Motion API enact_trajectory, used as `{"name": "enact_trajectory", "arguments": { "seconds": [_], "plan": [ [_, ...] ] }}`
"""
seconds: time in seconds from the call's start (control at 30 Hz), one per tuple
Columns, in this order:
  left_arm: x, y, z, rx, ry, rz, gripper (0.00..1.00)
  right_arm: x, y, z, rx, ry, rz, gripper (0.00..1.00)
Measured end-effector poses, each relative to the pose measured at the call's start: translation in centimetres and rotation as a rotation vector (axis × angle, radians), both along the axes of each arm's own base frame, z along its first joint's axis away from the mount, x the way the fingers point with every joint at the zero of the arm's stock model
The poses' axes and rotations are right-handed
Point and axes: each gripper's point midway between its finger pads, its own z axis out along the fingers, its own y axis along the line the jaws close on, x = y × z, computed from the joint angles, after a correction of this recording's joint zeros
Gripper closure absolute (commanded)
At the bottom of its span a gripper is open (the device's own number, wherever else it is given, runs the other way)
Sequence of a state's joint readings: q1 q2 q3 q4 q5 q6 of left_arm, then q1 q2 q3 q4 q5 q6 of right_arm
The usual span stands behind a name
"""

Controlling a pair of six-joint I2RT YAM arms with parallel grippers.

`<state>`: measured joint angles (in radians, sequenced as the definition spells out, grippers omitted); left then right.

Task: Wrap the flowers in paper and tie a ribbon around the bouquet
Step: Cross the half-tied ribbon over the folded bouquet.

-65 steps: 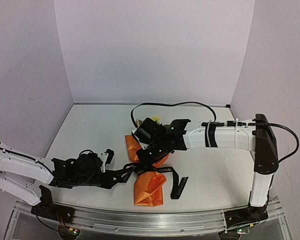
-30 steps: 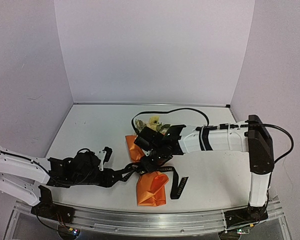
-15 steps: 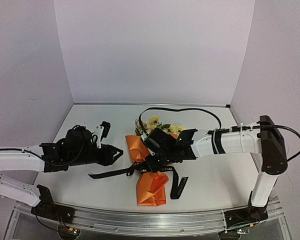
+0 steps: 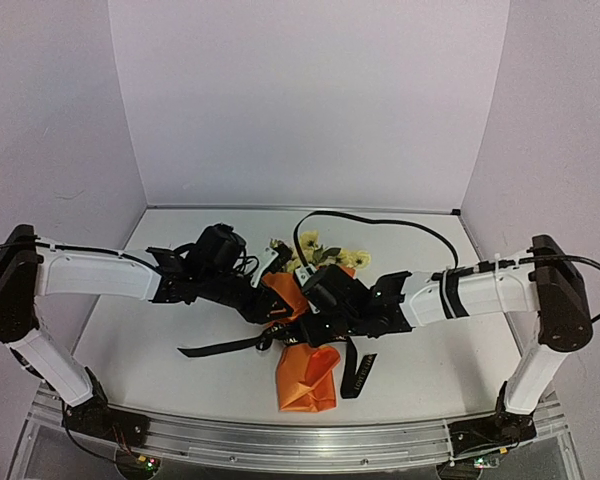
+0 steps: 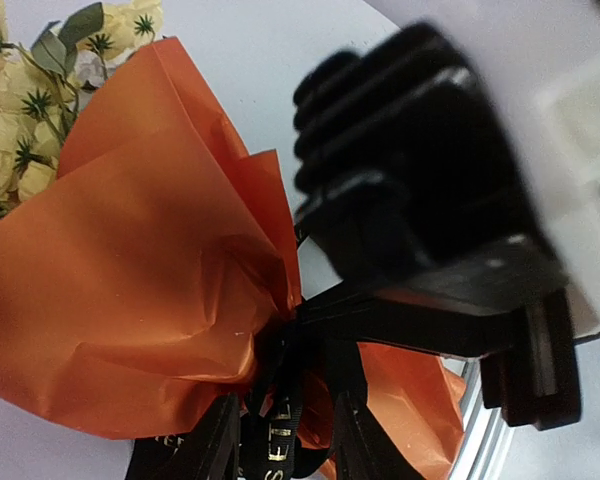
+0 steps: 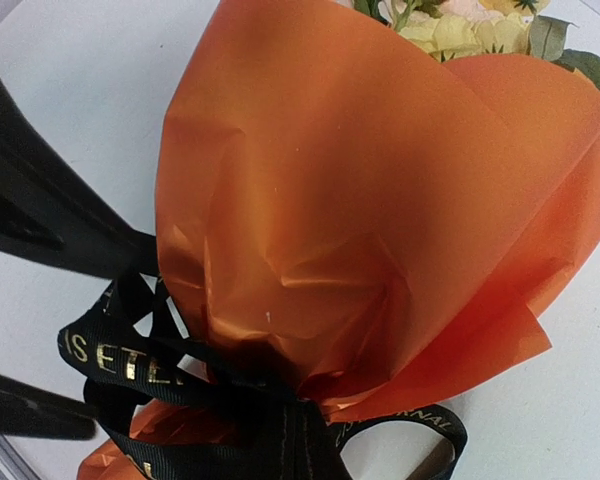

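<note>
The bouquet (image 4: 306, 380) lay with its waist between both grippers' fingers (image 6: 60, 235). The left gripper (image 5: 285, 410) had released the ribbon (image 4: 220, 347) tail and swung in, jaws apart astride the knot (image 5: 278, 350); the right gripper (image 4: 298, 322) stayed pinched on ribbon. Tightening seemed next.

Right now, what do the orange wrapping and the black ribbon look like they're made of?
The paper looks like thin orange tissue or wrapping sheet, slightly glossy: sharp creases with light catching on the folds. The ribbon is probably woven fabric, matte black with shiny gold lettering: a fine ribbed weave shows and it loops limply.
</note>
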<state>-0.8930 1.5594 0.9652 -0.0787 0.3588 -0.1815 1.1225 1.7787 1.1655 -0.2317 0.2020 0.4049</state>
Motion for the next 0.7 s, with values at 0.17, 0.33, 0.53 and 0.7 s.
{"name": "enact_trajectory", "arguments": {
  "seconds": [0.17, 0.33, 0.53, 0.7],
  "plan": [
    [-0.7, -0.5, -2.3, 0.043, 0.050, -0.064, 0.63, 0.1, 0.0, 0.6, 0.038, -0.018, -0.007, 1.00],
    [-0.9, -0.7, -2.6, 0.039, 0.057, -0.094, 0.63, 0.0, -0.3, 0.9, 0.053, -0.027, -0.012, 1.00],
    [-1.1, -0.7, -4.0, 0.065, 0.077, -0.109, 0.59, 0.1, 0.1, 2.0, 0.096, -0.041, -0.009, 1.00],
    [-1.3, -0.8, -4.2, 0.066, 0.078, -0.126, 0.59, -0.2, 0.5, 2.1, 0.111, -0.031, 0.014, 1.00]
  ]
}}
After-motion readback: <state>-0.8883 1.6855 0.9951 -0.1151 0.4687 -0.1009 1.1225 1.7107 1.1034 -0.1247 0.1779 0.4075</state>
